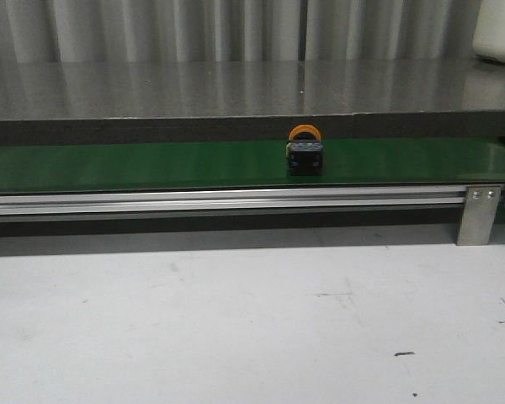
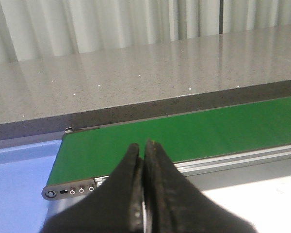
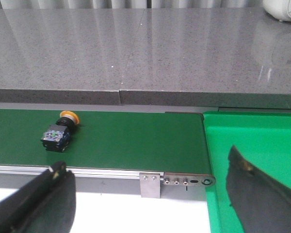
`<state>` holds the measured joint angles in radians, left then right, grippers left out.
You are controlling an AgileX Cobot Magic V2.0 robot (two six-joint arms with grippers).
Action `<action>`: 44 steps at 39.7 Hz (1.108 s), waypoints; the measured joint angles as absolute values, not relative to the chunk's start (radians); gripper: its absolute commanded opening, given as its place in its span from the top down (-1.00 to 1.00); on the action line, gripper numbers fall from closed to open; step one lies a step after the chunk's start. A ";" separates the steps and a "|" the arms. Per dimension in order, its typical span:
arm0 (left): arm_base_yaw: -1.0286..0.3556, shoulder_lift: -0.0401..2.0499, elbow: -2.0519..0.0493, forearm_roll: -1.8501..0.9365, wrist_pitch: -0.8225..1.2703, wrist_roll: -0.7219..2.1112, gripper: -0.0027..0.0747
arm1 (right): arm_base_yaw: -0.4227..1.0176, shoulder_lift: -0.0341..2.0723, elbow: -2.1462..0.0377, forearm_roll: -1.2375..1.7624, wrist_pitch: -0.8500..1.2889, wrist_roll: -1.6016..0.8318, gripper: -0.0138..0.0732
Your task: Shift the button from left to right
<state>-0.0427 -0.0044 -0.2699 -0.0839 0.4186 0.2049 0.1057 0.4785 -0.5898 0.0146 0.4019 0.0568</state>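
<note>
The button (image 1: pixel 305 150), an orange-yellow round head on a black blocky body, lies on the green conveyor belt (image 1: pixel 151 164). It also shows in the right wrist view (image 3: pixel 59 131), on the belt well beyond the fingers. My right gripper (image 3: pixel 144 167) is open and empty, short of the belt's near rail by its end. My left gripper (image 2: pixel 143 148) is shut and empty, its tips over the near edge of the belt (image 2: pixel 208 131) by the other end. Neither gripper shows in the front view.
A bright green bin (image 3: pixel 254 136) adjoins the belt's end in the right wrist view. A blue tray (image 2: pixel 14 184) adjoins the other end in the left wrist view. An aluminium rail (image 1: pixel 219 202) with a bracket (image 1: pixel 478 215) edges the belt. A grey stone counter (image 1: pixel 236 84) lies behind.
</note>
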 measured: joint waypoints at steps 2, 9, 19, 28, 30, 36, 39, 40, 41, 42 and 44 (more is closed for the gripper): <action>-0.043 -0.004 -0.270 -0.084 0.419 0.205 0.99 | 0.106 0.479 -0.590 0.015 0.402 0.057 -0.80; -0.043 -0.004 -0.270 -0.084 0.419 0.205 0.99 | 0.106 0.479 -0.590 0.015 0.402 0.057 -0.80; -0.043 -0.004 -0.270 -0.084 0.417 0.205 0.99 | 0.106 0.551 -0.593 0.015 0.403 0.057 -0.80; -0.043 -0.004 -0.270 -0.084 0.417 0.205 0.99 | 0.106 0.774 -0.693 0.015 0.399 0.083 -0.80; -0.043 -0.004 -0.270 -0.084 0.417 0.205 0.99 | 0.106 0.849 -0.736 0.015 0.401 0.099 -0.80; -0.043 -0.004 -0.270 -0.084 0.417 0.205 0.99 | 0.106 1.123 -0.903 0.015 0.443 0.142 -0.80; -0.043 -0.004 -0.270 -0.084 0.417 0.205 0.99 | 0.106 1.249 -0.987 0.016 0.477 0.150 -0.80; -0.043 -0.004 -0.270 -0.084 0.417 0.205 0.99 | 0.106 1.290 -1.017 0.019 0.491 0.150 -0.80; -0.043 -0.004 -0.270 -0.084 0.417 0.205 0.99 | 0.106 1.319 -1.039 0.024 0.499 0.150 -0.80; -0.043 -0.004 -0.270 -0.084 0.417 0.205 0.99 | 0.106 1.347 -1.061 0.026 0.509 0.152 -0.80; -0.043 -0.004 -0.270 -0.084 0.417 0.205 0.99 | 0.106 1.410 -1.112 0.038 0.530 0.152 -0.80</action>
